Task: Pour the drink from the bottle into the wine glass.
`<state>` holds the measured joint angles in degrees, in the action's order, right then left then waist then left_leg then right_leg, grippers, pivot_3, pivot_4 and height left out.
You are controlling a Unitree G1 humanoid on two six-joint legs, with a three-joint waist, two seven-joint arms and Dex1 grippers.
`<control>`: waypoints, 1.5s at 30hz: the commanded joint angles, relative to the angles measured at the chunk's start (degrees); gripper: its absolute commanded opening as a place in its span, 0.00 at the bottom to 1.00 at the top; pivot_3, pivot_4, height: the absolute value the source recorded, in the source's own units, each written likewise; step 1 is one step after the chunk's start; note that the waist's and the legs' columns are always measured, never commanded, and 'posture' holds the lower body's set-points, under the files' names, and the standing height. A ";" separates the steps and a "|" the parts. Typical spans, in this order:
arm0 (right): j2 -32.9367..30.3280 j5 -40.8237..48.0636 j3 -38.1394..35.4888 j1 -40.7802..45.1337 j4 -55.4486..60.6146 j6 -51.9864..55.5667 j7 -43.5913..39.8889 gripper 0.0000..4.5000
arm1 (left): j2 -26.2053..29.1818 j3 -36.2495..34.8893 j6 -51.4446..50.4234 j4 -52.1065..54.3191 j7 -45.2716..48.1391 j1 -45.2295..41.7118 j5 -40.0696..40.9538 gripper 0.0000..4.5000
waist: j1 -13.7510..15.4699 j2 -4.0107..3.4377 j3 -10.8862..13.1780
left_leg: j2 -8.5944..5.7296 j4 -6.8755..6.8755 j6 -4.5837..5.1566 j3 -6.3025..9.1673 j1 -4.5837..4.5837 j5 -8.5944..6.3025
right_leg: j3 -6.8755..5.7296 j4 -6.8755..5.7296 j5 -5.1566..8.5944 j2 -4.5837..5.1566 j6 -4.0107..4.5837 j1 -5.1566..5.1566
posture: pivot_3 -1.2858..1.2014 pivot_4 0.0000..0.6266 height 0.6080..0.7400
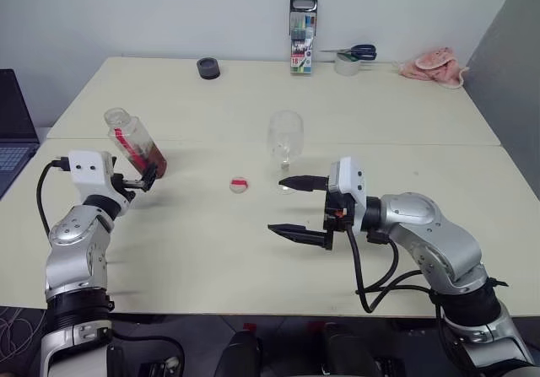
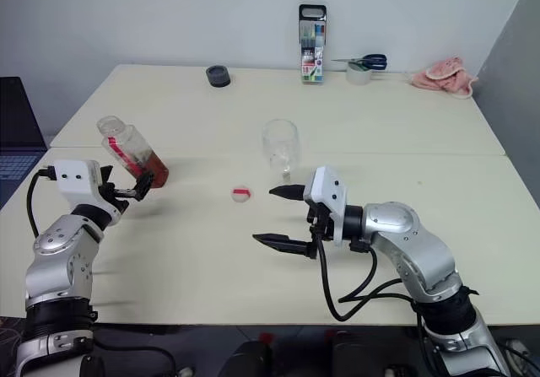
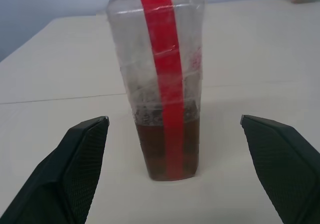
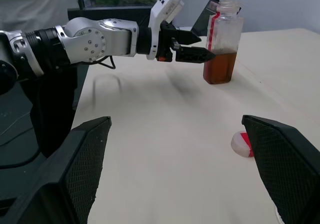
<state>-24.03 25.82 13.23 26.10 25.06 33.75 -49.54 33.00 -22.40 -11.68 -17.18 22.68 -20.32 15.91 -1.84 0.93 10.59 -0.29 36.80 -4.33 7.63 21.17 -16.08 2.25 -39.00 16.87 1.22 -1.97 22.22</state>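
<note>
Cap (image 1: 240, 184) lies between bottle (image 1: 135, 143) and wine glass (image 1: 286, 139)

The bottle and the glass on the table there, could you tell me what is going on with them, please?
A two-armed robot is set to pour. The bottle stands uncapped, its drink filling only the bottom part, with the left pincer open on either side of it, not gripping. Its cap lies on the table. The wine glass stands empty beyond the right pincer, which is open too.
</note>
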 commanded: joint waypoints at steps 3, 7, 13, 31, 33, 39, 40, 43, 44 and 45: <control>0.46 0.46 0.28 1.79 1.34 -0.63 0.31 0.99 | 1.95 0.20 2.77 -2.36 0.36 -3.63 -1.16 1.00 | 0.00 0.00 0.00 | 0.00 0.01 0.00 0.00 0.00 0.00 | 0.00 0.00 0.00 0.00 0.00 0.00 | 0.52 0.24 1.00; 0.51 0.34 0.33 1.97 1.22 -0.71 0.40 0.99 | 2.68 0.52 3.85 -5.31 0.88 -5.91 -1.66 1.00 | 0.00 0.00 0.00 | -0.01 0.01 -0.01 0.00 0.01 0.00 | 0.00 0.00 0.00 0.00 0.00 0.01 | 0.52 0.24 1.00; 0.60 0.15 0.45 2.33 1.03 -0.95 0.69 0.99 | 3.51 1.44 5.55 -10.52 2.21 -9.68 -2.29 1.00 | -0.02 0.01 0.00 | -0.02 0.02 -0.01 0.01 0.04 0.01 | -0.02 -0.01 0.00 0.00 0.00 0.03 | 0.52 0.24 1.00; 1.13 -0.88 0.03 2.38 1.26 -2.19 3.05 1.00 | 3.91 1.95 8.73 -18.74 4.31 -14.92 -2.00 0.38 | -0.04 0.01 -0.01 | -0.03 0.05 -0.01 0.02 0.08 0.01 | -0.03 -0.03 -0.01 0.01 0.00 0.06 | 0.52 0.24 1.00; 1.06 -0.78 -0.80 1.82 1.78 -2.13 4.01 1.00 | 3.36 2.11 8.10 -16.41 4.59 -14.23 -1.52 0.38 | -0.04 0.01 -0.01 | -0.02 0.05 -0.02 0.03 0.08 0.01 | -0.04 -0.03 -0.01 0.01 0.00 0.06 | 0.52 0.24 1.00; -0.11 0.95 -7.54 -3.04 5.68 -2.39 8.22 1.00 | 1.43 9.26 6.25 0.72 7.51 -11.95 -2.93 0.38 | 0.43 0.05 -0.02 | -0.08 0.20 -0.22 0.22 0.52 0.13 | -0.12 0.00 -0.02 0.11 0.01 0.26 | 0.52 0.24 1.00; -0.46 0.92 -8.38 -3.80 6.47 -2.80 8.59 1.00 | 0.94 9.99 5.39 2.02 7.56 -12.77 -2.77 0.38 | 0.56 0.08 -0.02 | -0.08 0.24 -0.23 0.28 0.65 0.13 | -0.12 -0.01 -0.03 0.14 0.00 0.35 | 0.52 0.24 1.00; -1.67 0.93 -10.05 -4.48 7.57 -2.66 9.38 1.00 | 0.91 13.12 5.30 3.17 8.75 -15.69 -4.73 0.38 | 0.30 0.09 -0.02 | -0.15 0.27 -0.22 0.18 0.76 0.13 | -0.15 -0.01 -0.06 0.13 -0.07 0.45 | 0.52 0.24 1.00; -2.24 1.61 -10.79 -4.30 7.55 -1.94 9.28 1.00 | 1.16 14.58 6.10 3.05 9.31 -16.98 -5.99 0.38 | 0.19 0.09 -0.02 | -0.14 0.26 -0.22 0.13 0.74 0.13 | -0.12 -0.01 -0.07 0.09 -0.08 0.47 | 0.52 0.24 1.00; -2.79 2.30 -11.72 -3.96 7.28 -1.23 9.29 1.00 | 1.55 16.33 7.64 2.66 10.00 -18.51 -7.70 0.38 | 0.13 0.09 -0.02 | -0.13 0.25 -0.21 0.12 0.73 0.13 | -0.12 -0.02 -0.07 0.07 -0.08 0.47 | 0.52 0.24 1.00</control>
<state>-26.27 26.53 3.81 21.33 30.50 32.15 -40.62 33.24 -7.04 -6.71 -17.45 31.83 -36.54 10.06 -1.71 1.01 10.58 -0.40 37.03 -4.53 7.75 21.88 -15.95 2.13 -39.03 16.80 1.26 -2.05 22.69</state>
